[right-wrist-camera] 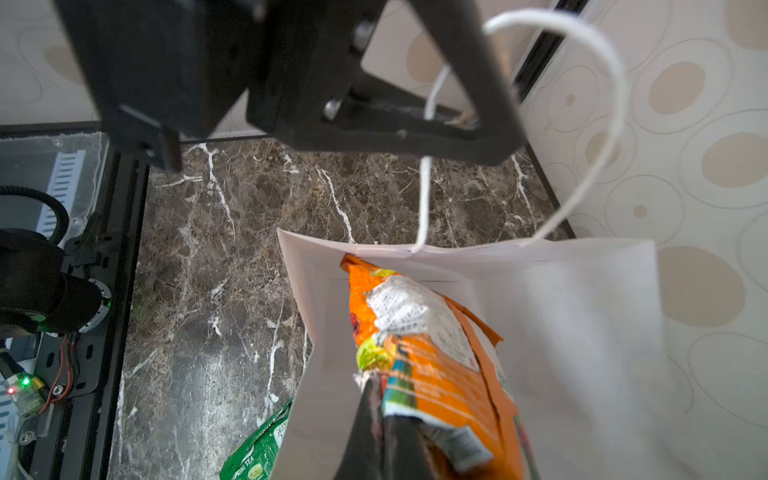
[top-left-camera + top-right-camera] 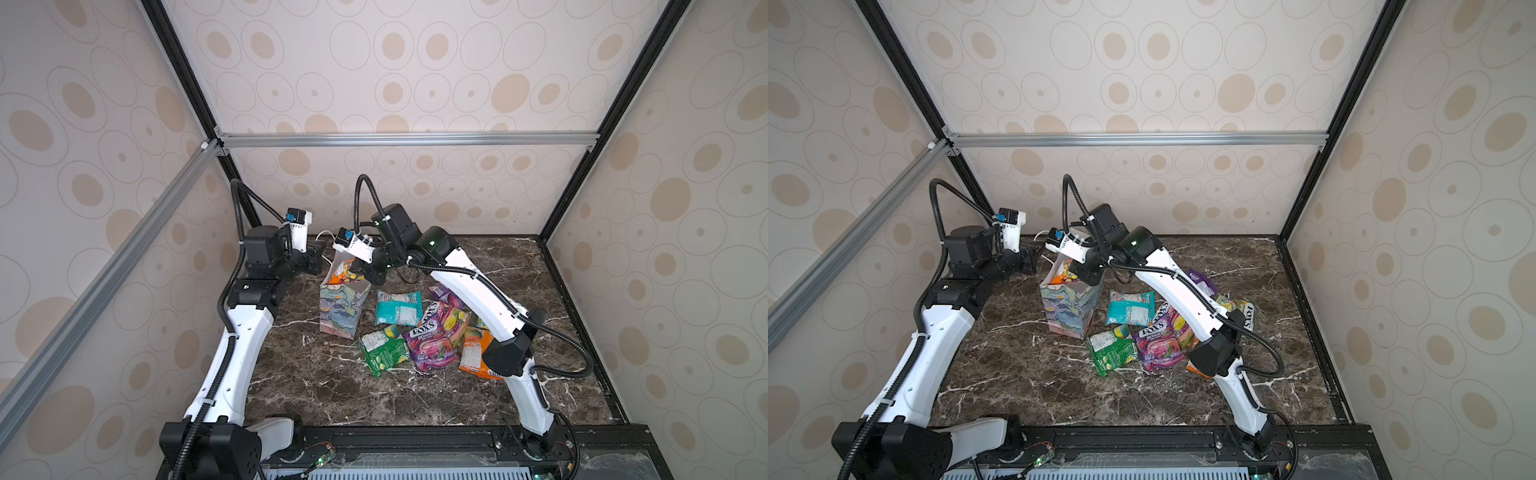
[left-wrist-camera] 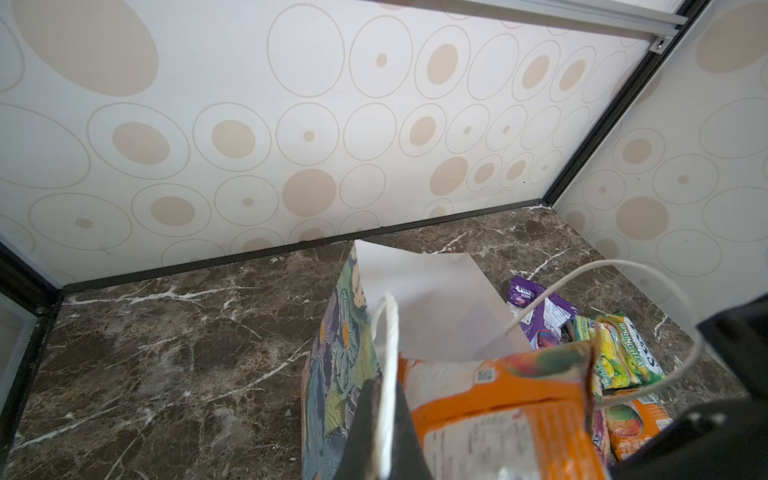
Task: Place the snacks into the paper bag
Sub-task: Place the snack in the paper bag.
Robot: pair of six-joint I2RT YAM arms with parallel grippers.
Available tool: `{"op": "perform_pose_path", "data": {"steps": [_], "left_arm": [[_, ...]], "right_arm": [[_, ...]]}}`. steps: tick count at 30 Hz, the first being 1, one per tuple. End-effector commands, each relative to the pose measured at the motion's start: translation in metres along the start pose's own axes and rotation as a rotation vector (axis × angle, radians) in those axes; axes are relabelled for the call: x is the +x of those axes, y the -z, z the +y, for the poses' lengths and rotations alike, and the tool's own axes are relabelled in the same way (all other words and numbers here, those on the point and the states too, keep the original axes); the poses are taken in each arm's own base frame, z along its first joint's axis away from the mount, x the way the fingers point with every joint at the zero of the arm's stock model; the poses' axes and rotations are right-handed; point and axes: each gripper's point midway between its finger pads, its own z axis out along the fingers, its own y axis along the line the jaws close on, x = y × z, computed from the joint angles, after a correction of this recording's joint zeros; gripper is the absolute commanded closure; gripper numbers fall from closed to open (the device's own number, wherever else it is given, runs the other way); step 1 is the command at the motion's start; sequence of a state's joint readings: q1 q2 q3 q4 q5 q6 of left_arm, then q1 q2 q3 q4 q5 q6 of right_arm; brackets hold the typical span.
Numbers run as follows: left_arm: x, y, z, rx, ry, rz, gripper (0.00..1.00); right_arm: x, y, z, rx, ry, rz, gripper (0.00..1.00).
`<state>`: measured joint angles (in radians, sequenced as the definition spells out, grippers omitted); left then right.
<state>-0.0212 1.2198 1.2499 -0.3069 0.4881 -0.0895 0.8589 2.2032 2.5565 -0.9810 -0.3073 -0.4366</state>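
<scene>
Your right hand (image 1: 376, 395) was pressed together on one end of an orange packet (image 1: 432, 353), pinching it over the open mouth of the paper bag (image 2: 343, 309). The packet's long axis slanted down from that hand into the bag. Its free end pointed at the white inner wall where the cord handle (image 1: 424, 199) is fixed, and it seemed to touch that wall just under the rim. Its white printed panel faced the right wrist camera. No view let you tell how deep it reached.

Your left hand (image 3: 380, 395) was closed on the cord handle on the bag's left side, with the white cord running between its fingers.

The bag stood upright on the desk (image 2: 332, 386), its long axis vertical and its mouth up, floral outside and plain white inside. All that showed in it was the orange packet, and the bottom was hidden.

Several packets lay flat on the desk to the bag's right:
- A teal packet (image 2: 399, 307) lay nearest the bag.
- A green packet (image 2: 380, 349) lay in front of the teal one.
- A purple FOX'S packet (image 2: 430, 345) and a fruit-print packet (image 2: 451, 322) overlapped each other.
- A small purple packet (image 2: 442, 295) lay behind those two.
- A second orange packet (image 2: 473, 355) sat partly under your right arm (image 2: 469, 286).
</scene>
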Motion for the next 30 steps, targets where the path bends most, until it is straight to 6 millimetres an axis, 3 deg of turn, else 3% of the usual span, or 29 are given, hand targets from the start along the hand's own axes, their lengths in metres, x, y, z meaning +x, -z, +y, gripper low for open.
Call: {"op": "perform_pose_path", "data": {"steps": [1, 6, 8, 9, 15, 18, 25, 30], "left_arm": [[-0.007, 0.006, -0.003, 0.008, -0.022, -0.026, 1.00], [-0.006, 0.005, -0.002, 0.010, -0.018, -0.022, 1.00], [-0.006, 0.006, -0.002, 0.008, -0.020, -0.023, 1.00], [-0.005, 0.006, -0.002, 0.006, -0.019, -0.022, 1.00], [-0.004, 0.005, 0.000, 0.002, -0.018, -0.019, 1.00], [-0.004, 0.005, -0.001, 0.001, -0.019, -0.017, 1.00], [-0.005, 0.006, -0.001, -0.002, -0.020, -0.021, 1.00], [-0.013, 0.007, -0.005, 0.022, -0.020, -0.029, 1.00]], "right_arm": [[-0.007, 0.005, -0.002, 0.029, 0.059, -0.008, 1.00], [-0.007, -0.001, -0.003, 0.060, 0.083, 0.005, 0.92], [-0.006, -0.002, -0.005, 0.067, 0.080, 0.007, 0.82], [-0.006, -0.002, -0.006, 0.074, 0.076, 0.007, 0.70], [-0.015, 0.003, -0.007, 0.087, 0.067, -0.023, 0.69], [-0.023, 0.008, -0.004, 0.078, 0.063, -0.052, 0.61], [-0.048, 0.046, 0.017, 0.017, 0.039, -0.166, 0.56], [-0.041, 0.072, 0.021, 0.058, 0.004, -0.205, 0.54]]}}
